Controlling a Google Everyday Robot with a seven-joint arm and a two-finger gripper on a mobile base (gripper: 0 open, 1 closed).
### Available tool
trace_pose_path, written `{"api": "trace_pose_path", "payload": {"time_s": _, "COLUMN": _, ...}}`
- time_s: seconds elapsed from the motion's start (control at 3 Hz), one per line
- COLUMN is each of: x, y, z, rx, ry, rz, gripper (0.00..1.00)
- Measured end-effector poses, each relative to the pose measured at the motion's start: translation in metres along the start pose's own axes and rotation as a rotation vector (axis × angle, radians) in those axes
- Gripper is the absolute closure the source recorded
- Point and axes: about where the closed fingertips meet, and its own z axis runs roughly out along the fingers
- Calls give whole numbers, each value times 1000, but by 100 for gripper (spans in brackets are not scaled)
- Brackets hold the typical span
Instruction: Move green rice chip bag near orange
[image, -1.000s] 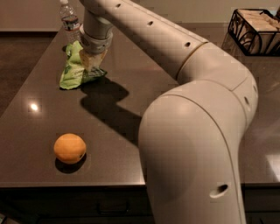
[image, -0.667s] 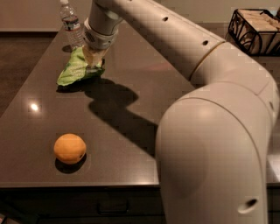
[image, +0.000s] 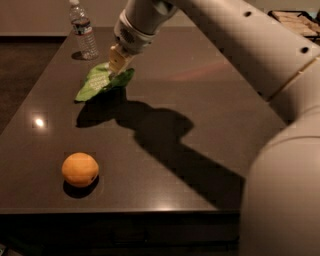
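Across the right side, filling less of the view than a second ago with the white arm (image: 280, 65) and reaching over the dark table (image: 210, 100). Holding the green rice chip bag (image: 100, 84) tilted, seemingly raised over its own shadow at the far left, carrying it a little rightward from before, near the water bottle (image: 83, 32). Leaving the orange (image: 80, 169) sitting unmoved by the near edge, well apart. Clamping the gripper (image: 115, 69) on the bag's upper edge.
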Motion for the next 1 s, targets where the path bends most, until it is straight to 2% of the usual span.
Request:
{"api": "trace_pose_path", "payload": {"time_s": 0.33, "x": 36, "y": 27, "z": -27, "rx": -68, "ry": -5, "rz": -52, "gripper": 100}}
{"api": "trace_pose_path", "payload": {"time_s": 0.67, "x": 68, "y": 58, "z": -32, "rx": -138, "ry": 15, "rz": -81, "gripper": 100}}
{"api": "trace_pose_path", "payload": {"time_s": 1.0, "x": 88, "y": 83, "z": -33, "rx": -194, "ry": 32, "rz": -102, "gripper": 100}}
